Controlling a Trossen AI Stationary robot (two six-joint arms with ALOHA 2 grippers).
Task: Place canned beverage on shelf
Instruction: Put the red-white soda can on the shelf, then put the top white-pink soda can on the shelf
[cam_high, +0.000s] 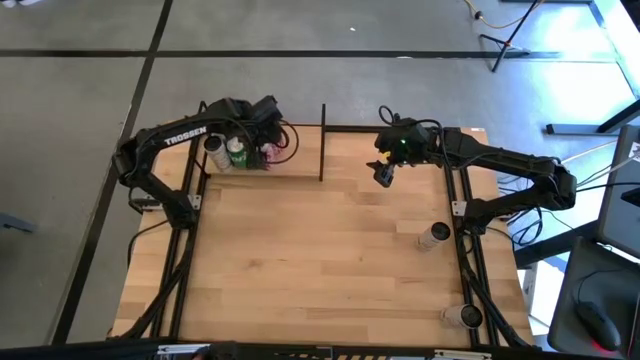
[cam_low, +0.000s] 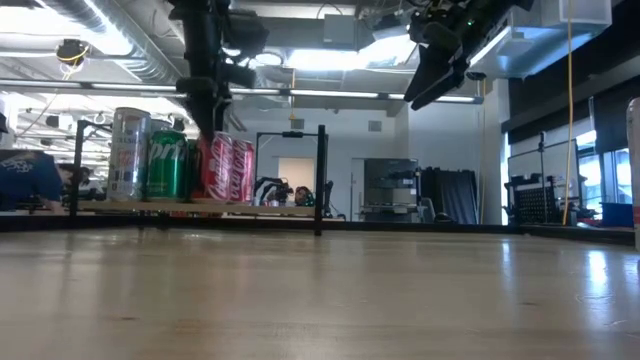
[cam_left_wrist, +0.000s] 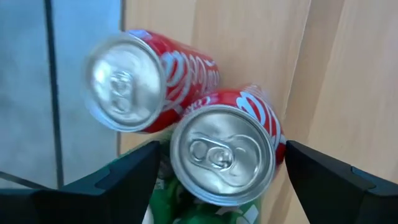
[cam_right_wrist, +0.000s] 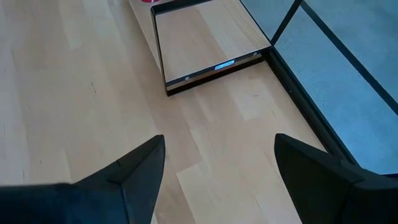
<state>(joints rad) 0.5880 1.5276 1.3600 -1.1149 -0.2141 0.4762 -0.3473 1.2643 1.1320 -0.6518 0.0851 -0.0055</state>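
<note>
The shelf (cam_high: 300, 160) is a light-wood board in thin black rods at the table's far edge; its bare end also shows in the right wrist view (cam_right_wrist: 205, 37). A silver can (cam_low: 128, 152), a green can (cam_low: 167, 160) and two red cans (cam_low: 228, 168) stand upright on it. My left gripper (cam_left_wrist: 222, 152) points down over the nearer red can (cam_left_wrist: 224, 155). It is open, with one finger on either side of the can's top and a small gap showing at each. My right gripper (cam_high: 385, 172) is open and empty, raised over the table to the right of the shelf.
Two more silver cans stand on the table's right side, one at mid-depth (cam_high: 433, 236) and one near the front corner (cam_high: 468, 316). Black frame rods run along the table's left and right edges. The shelf's upright posts (cam_low: 321, 178) rise at its right end.
</note>
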